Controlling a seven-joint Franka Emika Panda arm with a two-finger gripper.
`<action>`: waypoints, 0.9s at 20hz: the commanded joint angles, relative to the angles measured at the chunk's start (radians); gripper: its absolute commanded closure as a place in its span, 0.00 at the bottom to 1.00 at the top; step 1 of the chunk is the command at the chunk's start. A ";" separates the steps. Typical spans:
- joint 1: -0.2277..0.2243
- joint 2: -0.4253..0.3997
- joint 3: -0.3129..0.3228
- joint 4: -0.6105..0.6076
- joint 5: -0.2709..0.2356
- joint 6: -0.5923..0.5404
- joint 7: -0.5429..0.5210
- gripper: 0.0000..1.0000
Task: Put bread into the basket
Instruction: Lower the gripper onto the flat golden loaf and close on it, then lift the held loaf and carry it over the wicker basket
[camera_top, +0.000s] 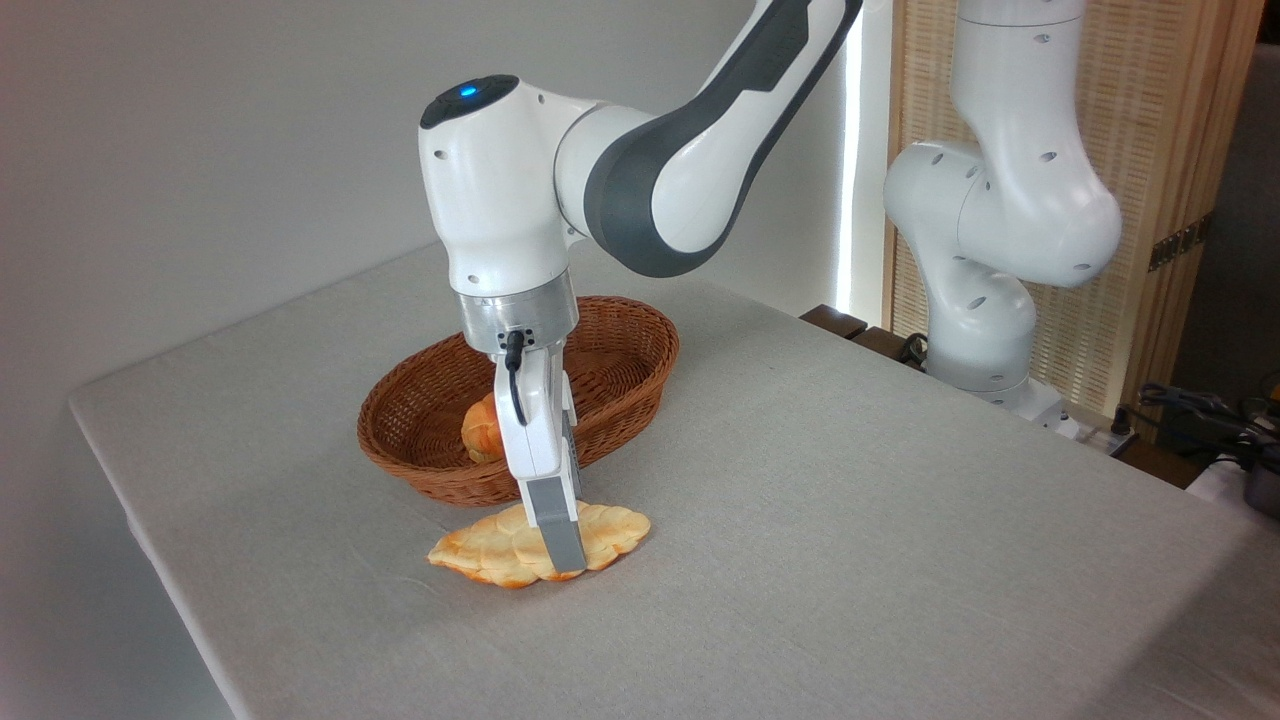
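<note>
I find the braided loaf (520, 545) flat on the counter (850, 520) outside the wicker basket (620, 385); the gripper (565, 562) is down over it, though whether it is open or closed on the loaf cannot be told; transfer outstanding.

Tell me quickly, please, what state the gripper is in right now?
Gripper: down at the bread on the table; seen side-on, so whether it is open or closed on the loaf cannot be told.

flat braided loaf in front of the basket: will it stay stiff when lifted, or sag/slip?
The bread is long, thin and flat, so gripped mid-length by the gripper its ends may droop. Its lobed braided surface probably resists slipping. It looks light; being flat on the table, it won't roll.
</note>
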 joint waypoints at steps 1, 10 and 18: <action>0.000 -0.001 0.005 -0.011 0.014 0.019 0.019 0.81; 0.006 -0.015 0.030 0.134 0.001 -0.156 0.010 0.79; 0.002 -0.109 0.076 0.331 -0.137 -0.545 -0.172 0.75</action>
